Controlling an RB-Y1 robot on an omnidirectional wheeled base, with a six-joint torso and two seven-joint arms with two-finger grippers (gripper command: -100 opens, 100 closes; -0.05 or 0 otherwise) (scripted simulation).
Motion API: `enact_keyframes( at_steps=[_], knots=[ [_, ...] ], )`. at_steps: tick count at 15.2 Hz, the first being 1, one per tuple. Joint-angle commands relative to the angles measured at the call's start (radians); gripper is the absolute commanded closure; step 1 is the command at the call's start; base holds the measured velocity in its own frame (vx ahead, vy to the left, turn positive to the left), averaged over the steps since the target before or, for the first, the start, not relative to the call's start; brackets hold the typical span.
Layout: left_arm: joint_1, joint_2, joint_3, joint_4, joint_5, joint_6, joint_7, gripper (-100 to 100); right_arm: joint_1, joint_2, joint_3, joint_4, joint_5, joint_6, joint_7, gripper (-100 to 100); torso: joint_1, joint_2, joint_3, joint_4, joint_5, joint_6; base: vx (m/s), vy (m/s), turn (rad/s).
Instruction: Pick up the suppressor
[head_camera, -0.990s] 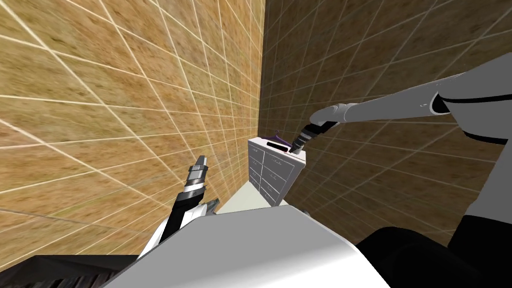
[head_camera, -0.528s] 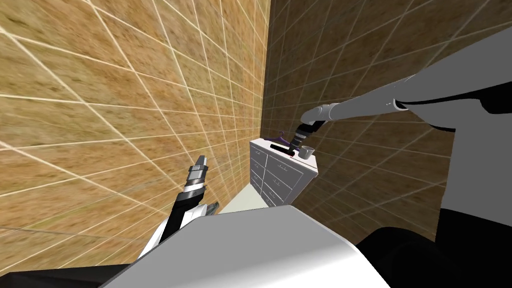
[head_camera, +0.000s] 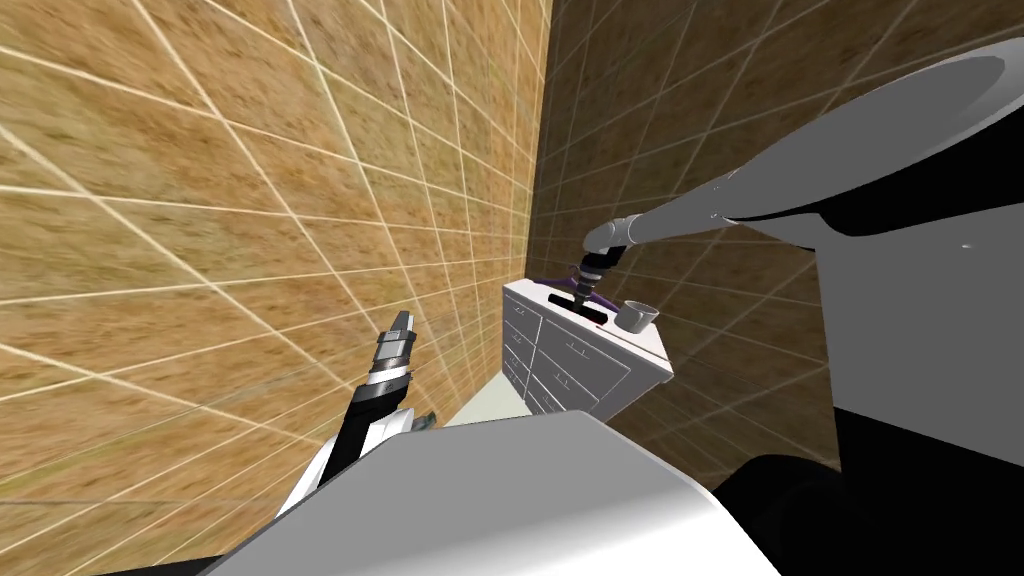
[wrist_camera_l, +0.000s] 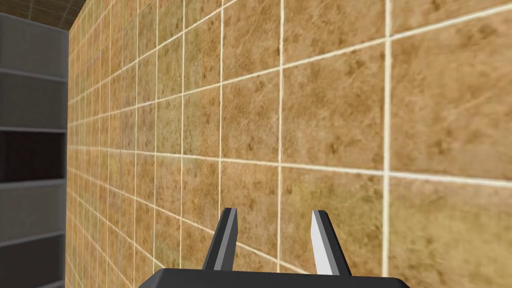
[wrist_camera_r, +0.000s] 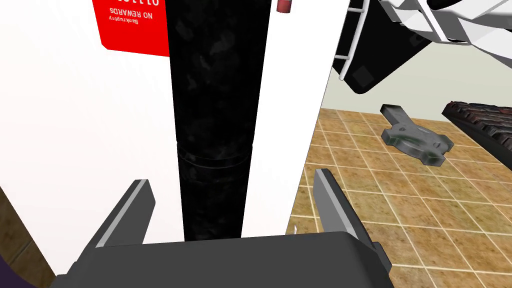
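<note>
suppressor (wrist_camera_r: 215, 125) between right gripper (wrist_camera_r: 231, 177) fingers (wrist_camera_r: 330, 200), gap each side, near dresser (wrist_camera_r: 60, 125) edge

Suppressor (wrist_camera_r: 215, 100) on dresser (head_camera: 565, 355) top, cup (head_camera: 637, 318) just beside it

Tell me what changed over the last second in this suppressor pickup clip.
The right gripper moved inward over the white dresser top, from the black suppressor's end to over its length. Its open fingers now straddle it and have not closed. A grey cup beside it has come into view. My head camera shifted too. The left gripper stayed open by the tiled wall.
</note>
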Motion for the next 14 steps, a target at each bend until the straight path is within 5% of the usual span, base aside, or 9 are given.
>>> enact_keyframes(
  at_steps=[1, 14],
  knots=[
    [0.000, 0.000, 0.000, 0.000, 0.000, 0.000, 0.000, 0, 0.019, -0.031, 0.003, 0.005, 0.000, -0.008, -0.006, -100, 0.000, 0.000, 0.000, 0.000, 0.000, 0.000, 0.104, -0.010, 0.055],
    [-0.001, 0.000, 0.000, 0.000, 0.000, 0.000, 0.000, 0, 0.034, 0.248, 0.091, 0.212, 0.125, -0.093, 0.088, -100, 0.004, 0.015, 0.009, 0.004, 0.001, -0.001, -0.046, 0.053, 0.255]
  ],
)
